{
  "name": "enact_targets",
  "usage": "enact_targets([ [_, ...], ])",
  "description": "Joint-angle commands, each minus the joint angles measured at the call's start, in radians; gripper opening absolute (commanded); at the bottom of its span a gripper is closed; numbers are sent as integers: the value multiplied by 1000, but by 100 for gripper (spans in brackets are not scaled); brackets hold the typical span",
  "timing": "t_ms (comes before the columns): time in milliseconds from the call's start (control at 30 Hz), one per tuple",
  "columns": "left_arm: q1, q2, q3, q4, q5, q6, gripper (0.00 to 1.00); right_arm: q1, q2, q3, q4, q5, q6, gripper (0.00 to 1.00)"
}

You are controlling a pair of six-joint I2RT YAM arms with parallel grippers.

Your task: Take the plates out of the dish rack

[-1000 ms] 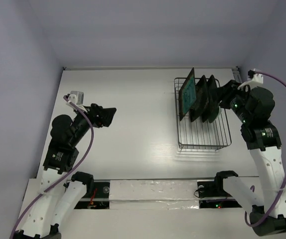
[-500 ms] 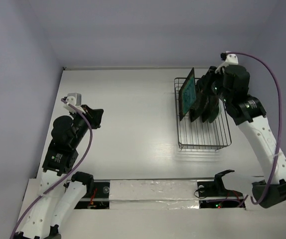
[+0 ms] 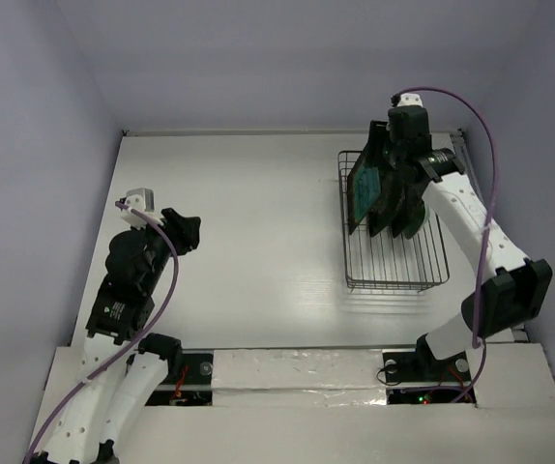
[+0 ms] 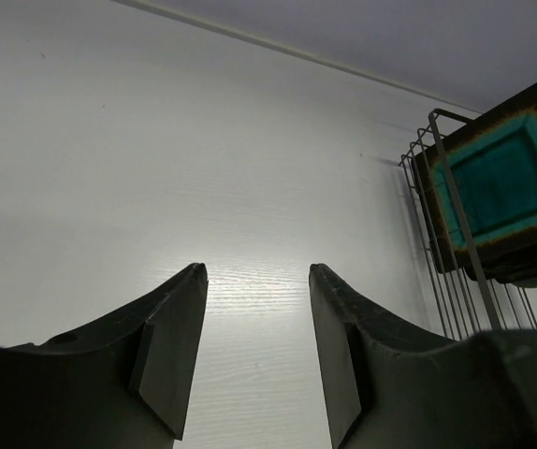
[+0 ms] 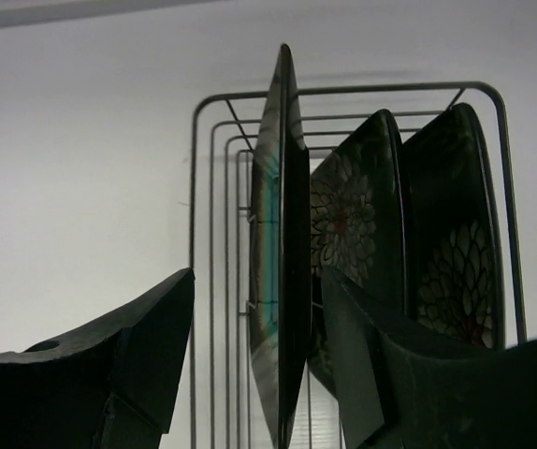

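Observation:
The dish rack (image 3: 398, 256) stands at the right of the table. Three plates stand upright in it: the teal-centred plate (image 3: 363, 184) foremost on the left, then two black flowered plates (image 3: 391, 193) (image 3: 413, 198). The mint plate is not clearly visible. My right gripper (image 3: 382, 159) is open over the rack's far end. In the right wrist view its fingers straddle the edge-on teal plate (image 5: 283, 234) without touching it, with the flowered plates (image 5: 357, 215) (image 5: 456, 262) to the right. My left gripper (image 3: 186, 232) is open and empty at the left, also in its wrist view (image 4: 256, 271).
The rack's wire floor (image 3: 394, 266) lies bare in front of the plates. The left wrist view shows the rack's end wires (image 4: 434, 253) and the teal plate (image 4: 502, 178) at far right. Walls close in the table at the back and sides.
My right arm has swung left from beside the rack to over its far end, with its fingers now astride the teal plate. My left gripper has drawn back a little toward its base.

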Motion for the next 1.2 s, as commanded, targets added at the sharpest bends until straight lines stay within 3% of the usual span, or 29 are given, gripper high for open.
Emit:
enact_targets([
  [0, -2, -12, -1, 30, -18, -5, 45, 9, 54, 57, -36, 83, -25, 61],
  [600, -2, -24, 2, 38, 2, -2, 47, 9, 196, 77, -88, 153, -57, 35],
  [867, -2, -24, 3, 41, 5, -3, 47, 9, 182, 147, -116, 198, -104, 2],
  [1167, -2, -30, 0, 42, 7, -5, 47, 38, 141, 259, -144, 274, -164, 0],
])
